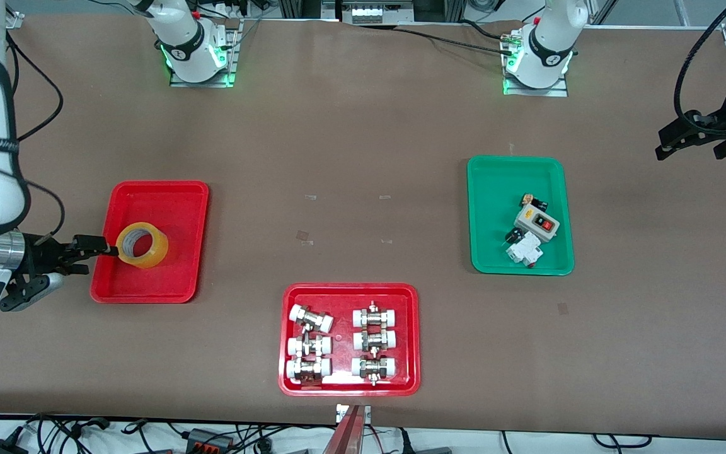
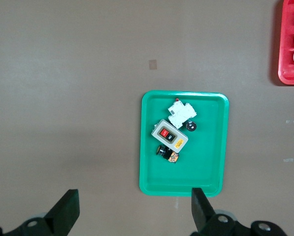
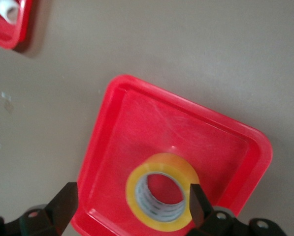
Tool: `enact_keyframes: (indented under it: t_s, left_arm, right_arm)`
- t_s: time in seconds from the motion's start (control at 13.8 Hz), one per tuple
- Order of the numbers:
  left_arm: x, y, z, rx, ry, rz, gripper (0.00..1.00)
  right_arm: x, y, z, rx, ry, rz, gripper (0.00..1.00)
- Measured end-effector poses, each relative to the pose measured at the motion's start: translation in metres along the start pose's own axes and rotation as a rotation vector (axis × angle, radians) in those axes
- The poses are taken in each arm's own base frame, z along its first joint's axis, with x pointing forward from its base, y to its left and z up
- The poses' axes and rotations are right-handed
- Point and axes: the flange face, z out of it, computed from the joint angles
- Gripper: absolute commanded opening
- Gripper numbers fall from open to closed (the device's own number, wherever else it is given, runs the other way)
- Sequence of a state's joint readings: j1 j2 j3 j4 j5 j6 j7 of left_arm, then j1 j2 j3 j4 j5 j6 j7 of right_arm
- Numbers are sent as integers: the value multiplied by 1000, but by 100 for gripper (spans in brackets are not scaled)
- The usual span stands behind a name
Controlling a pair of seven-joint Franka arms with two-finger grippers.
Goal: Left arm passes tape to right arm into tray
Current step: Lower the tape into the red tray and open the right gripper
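Spread wide, the right gripper point(image 3: 129, 204) hovers over the tray point(image 1: 125, 287) edge at the right arm's end of the table, holding nothing — the tape point(image 1: 142, 245) lies flat inside the tray, hole upward, directly between and just ahead of the fingers. Well apart from the tray, the left gripper point(image 2: 132, 211) waits, also open, above bare table near the green tray point(image 2: 149, 142).
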State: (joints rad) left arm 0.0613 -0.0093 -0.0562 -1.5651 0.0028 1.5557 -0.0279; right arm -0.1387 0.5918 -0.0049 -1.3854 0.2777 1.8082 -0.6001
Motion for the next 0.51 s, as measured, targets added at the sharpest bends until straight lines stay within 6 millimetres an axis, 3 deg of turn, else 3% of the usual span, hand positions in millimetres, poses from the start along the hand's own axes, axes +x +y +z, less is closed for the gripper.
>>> enact_keyframes:
  t_s: [0.14,0.36,0.51]
  left_arm:
    - [0,0,0,0,0,0,100]
    - [0,0,1,0,-2,0,100]
    - [0,-1,1,0,-3,-1,100]
  right_arm:
    - [9,-23,-16,-22,11,99,100]
    - [12,-49,-23,-28,-44,254,100]
    - [16,-76,-41,-94,-98,333,100]
